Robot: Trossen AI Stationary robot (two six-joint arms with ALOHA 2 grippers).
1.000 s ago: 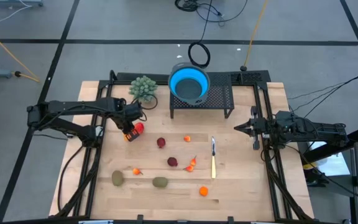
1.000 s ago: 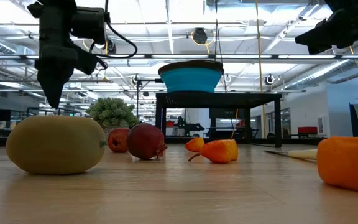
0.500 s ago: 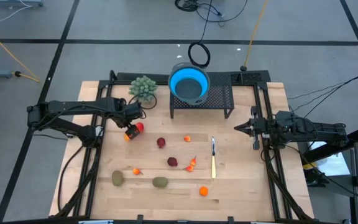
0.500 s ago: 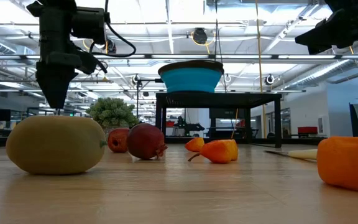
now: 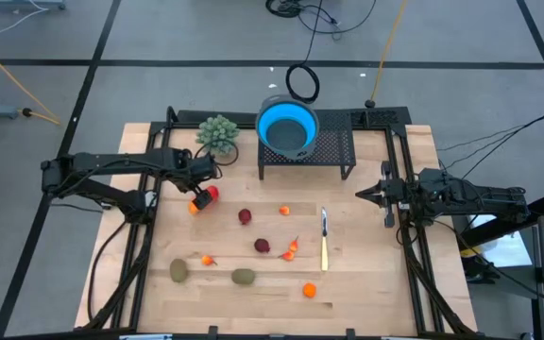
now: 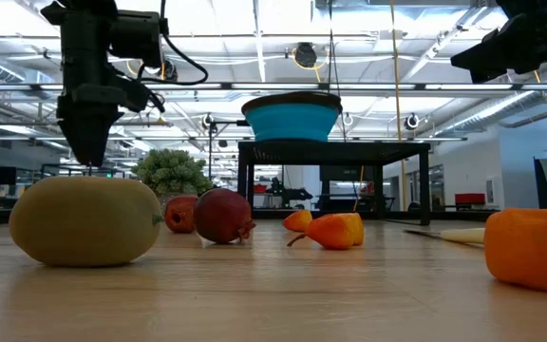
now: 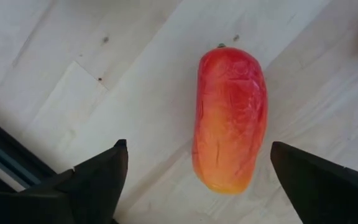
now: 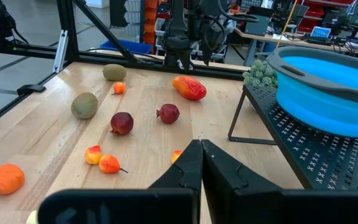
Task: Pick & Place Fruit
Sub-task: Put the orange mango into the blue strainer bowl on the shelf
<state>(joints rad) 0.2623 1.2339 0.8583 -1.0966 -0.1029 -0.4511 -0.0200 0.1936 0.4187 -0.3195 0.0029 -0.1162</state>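
Mango is the fruit in hand at this moment: it lies on the wooden surface, and the left pincer hangs just above it with its two fingers spread wide, one on each side, touching nothing. In the high view the left pincer stands at the left rear part of the surface, and the mango lies just in front of it, free.

Judging from this, the step is the start of a pick. The mango is long, and it lies a little off the middle between the fingers, nearer to one of them. The next move calls for a small centring, then a descent until the fingers pass its sides, then a closing across its narrow width. A closing too high could slip on the rounded skin.

Outward from there lie the other fruits: two dark red round ones, small orange pieces and two green-brown ovals, spread over the middle and front of the surface. A knife lies among them. The blue bowl stands on a black rack at the rear, probably the place for the fruit, with a bushy plant beside it.

The right pincer waits at the right edge, pressed together and empty.
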